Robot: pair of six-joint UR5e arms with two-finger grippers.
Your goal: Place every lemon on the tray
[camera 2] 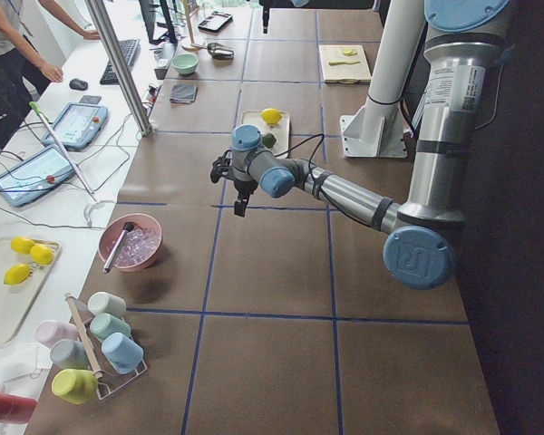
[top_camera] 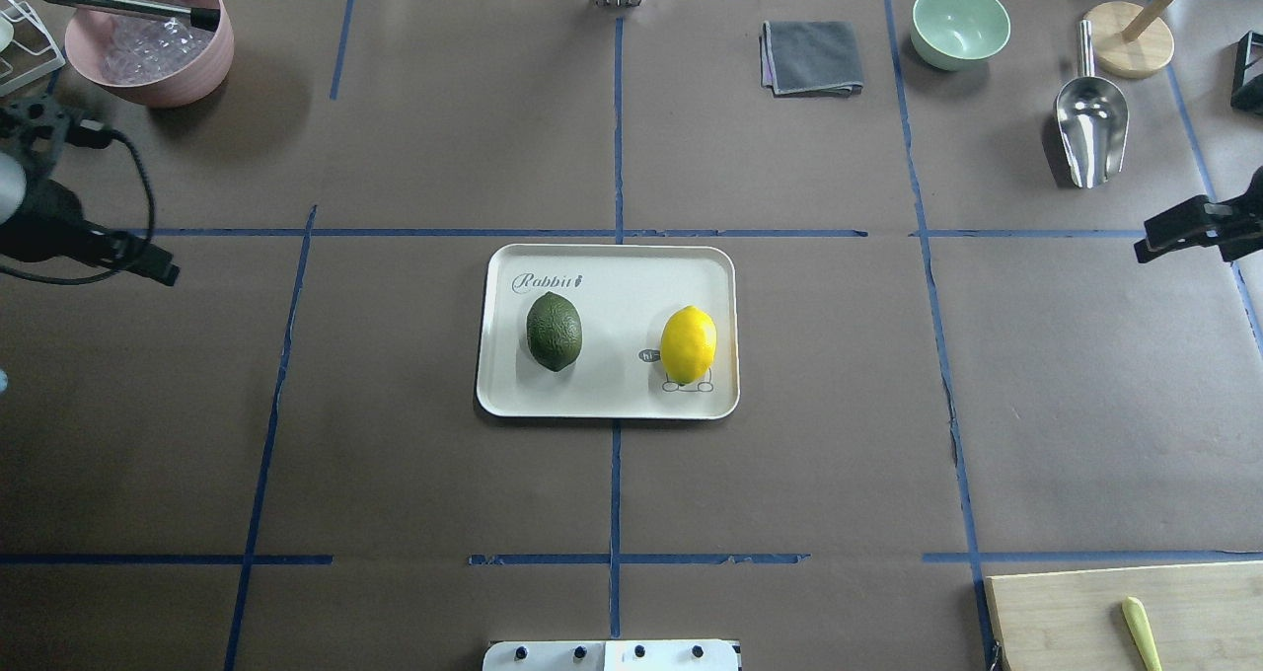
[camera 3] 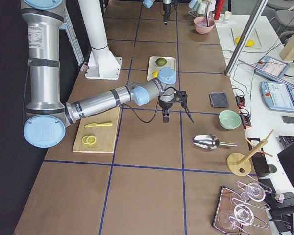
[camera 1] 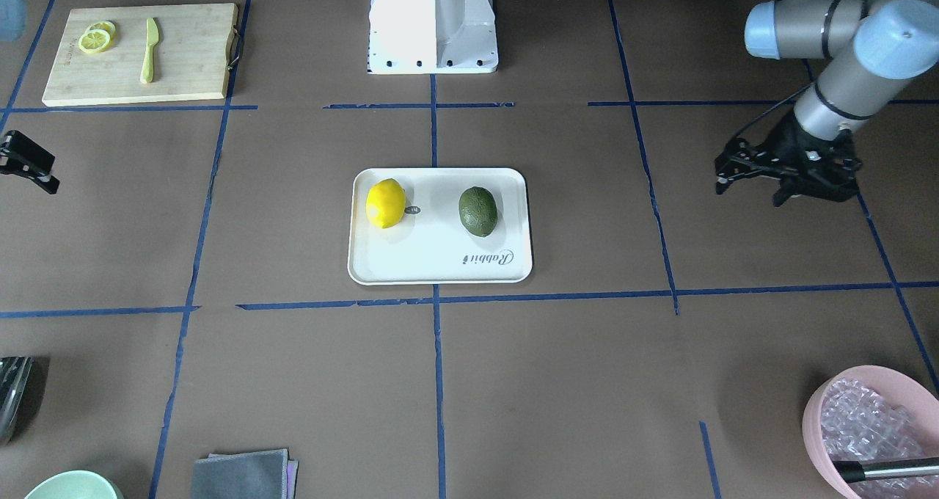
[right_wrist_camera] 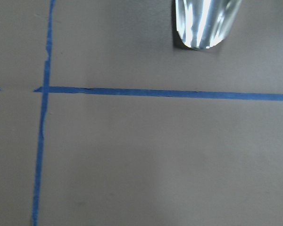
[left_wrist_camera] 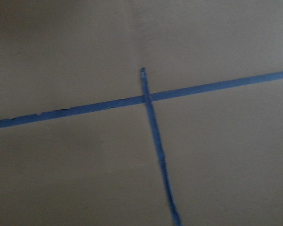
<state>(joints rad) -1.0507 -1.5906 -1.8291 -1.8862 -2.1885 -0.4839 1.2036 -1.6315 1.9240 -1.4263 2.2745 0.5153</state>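
The robot's left gripper (camera 1: pixel 750 191) hung low over the brown table (top_camera: pixel 414 454) with its fingers spread and nothing between them. The right gripper (camera 3: pixel 178 120) hung over the opposite end, its fingers likewise apart and empty.

Midway between the two, and well apart from each, lay the cream tray (top_camera: pixel 612 395). A lemon and an avocado rested on it without touching each other. The dark green avocado (top_camera: pixel 554 331) sat at the end of the tray nearer the left gripper, just below the "Rabbit" script. The yellow lemon (top_camera: pixel 689 344) sat at the end nearer the right gripper, partly covering a small drawing.

A metal scoop (top_camera: pixel 1090 128) lay near the right gripper on its far side from the robot's base, and its rounded end showed at the top of the right wrist view. On the base side of that gripper sat a bamboo cutting board (camera 1: pixel 139 55) carrying lemon slices (camera 1: pixel 95 38) and a pale knife (camera 1: pixel 150 50). Beyond the left gripper, away from the base, stood a pink bowl (top_camera: pixel 148 35). The left wrist camera showed only blue tape lines crossing on the table.
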